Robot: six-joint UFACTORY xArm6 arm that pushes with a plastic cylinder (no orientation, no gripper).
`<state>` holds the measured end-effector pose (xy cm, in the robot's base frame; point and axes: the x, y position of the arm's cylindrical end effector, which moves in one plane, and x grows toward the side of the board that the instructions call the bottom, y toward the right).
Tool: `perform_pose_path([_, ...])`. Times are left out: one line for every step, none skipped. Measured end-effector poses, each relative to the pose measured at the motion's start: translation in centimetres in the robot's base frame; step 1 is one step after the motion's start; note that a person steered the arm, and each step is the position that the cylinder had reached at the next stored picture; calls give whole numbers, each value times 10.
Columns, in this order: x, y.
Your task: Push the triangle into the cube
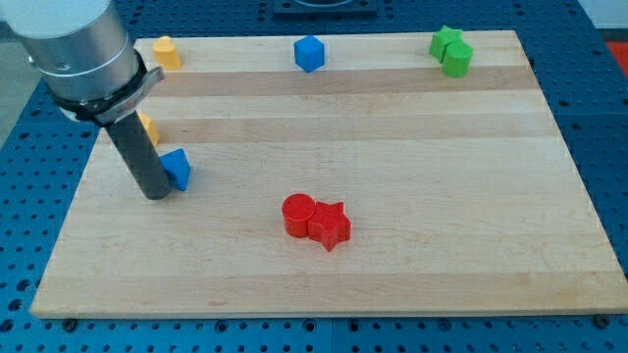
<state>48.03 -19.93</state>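
My tip (157, 194) sits at the view's left on the light wooden tabletop (412, 255). No tool on this rod, so nothing opens and nothing is held.

Small blue plastic triangle block (178, 168) is touching or just beside the rod on its right side, slightly toward the view's top. A small yellow block (149, 127) is partly hidden behind the rod.

Blue plastic cube (309, 53) is near the top edge, well apart from the triangle, up and to the right.

Judgement: triangle looks light, rigid and slick on wood, so it will slide easily but may spin off an off-centre push. Contact should be on its lower-left face, aligned toward the cube.
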Motion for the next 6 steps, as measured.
perform_pose_path([18, -19])
perform_pose_path([-6, -4])
perform_pose_path([-55, 43])
perform_pose_path([-106, 77])
perform_pose_path([-117, 79])
perform_pose_path([-87, 79])
